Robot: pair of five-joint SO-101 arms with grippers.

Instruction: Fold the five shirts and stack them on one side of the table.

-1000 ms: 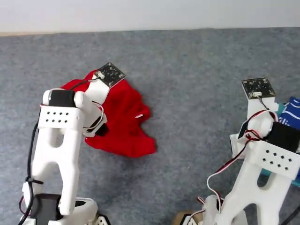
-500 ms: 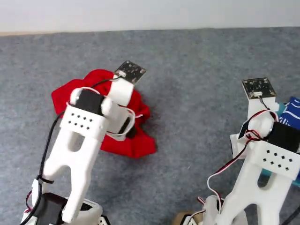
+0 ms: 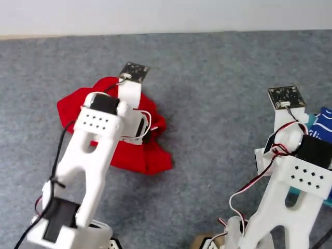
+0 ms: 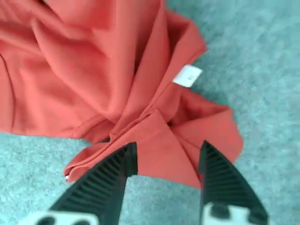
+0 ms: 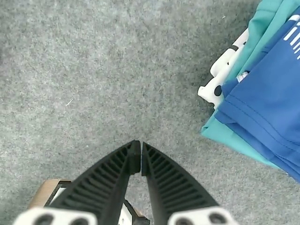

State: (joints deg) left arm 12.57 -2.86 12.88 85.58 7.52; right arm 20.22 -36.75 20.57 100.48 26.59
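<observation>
A crumpled red shirt (image 3: 148,153) lies on the grey table at the left of the high view. The left arm hangs over it, and my left gripper (image 4: 166,154) is open just above a folded red corner (image 4: 161,154) near the shirt's edge, with a small white label (image 4: 187,75) beyond it. My right gripper (image 5: 141,157) is shut with nothing in it over bare grey surface. Beside it lies a stack with a blue shirt (image 5: 272,98) on top of a teal shirt (image 5: 232,136), seen at the right edge as the blue shirt (image 3: 320,124).
The grey felt table (image 3: 218,104) spreads between the two arms. A white wall (image 3: 155,15) runs along the far edge. A white cloth with black spots pokes out beside the teal shirt. A brownish object (image 3: 205,241) sits at the near edge by the right arm's base.
The left arm swung right across the red shirt, then turned back a little. The shirt's left part now lies uncovered. The right arm kept still.
</observation>
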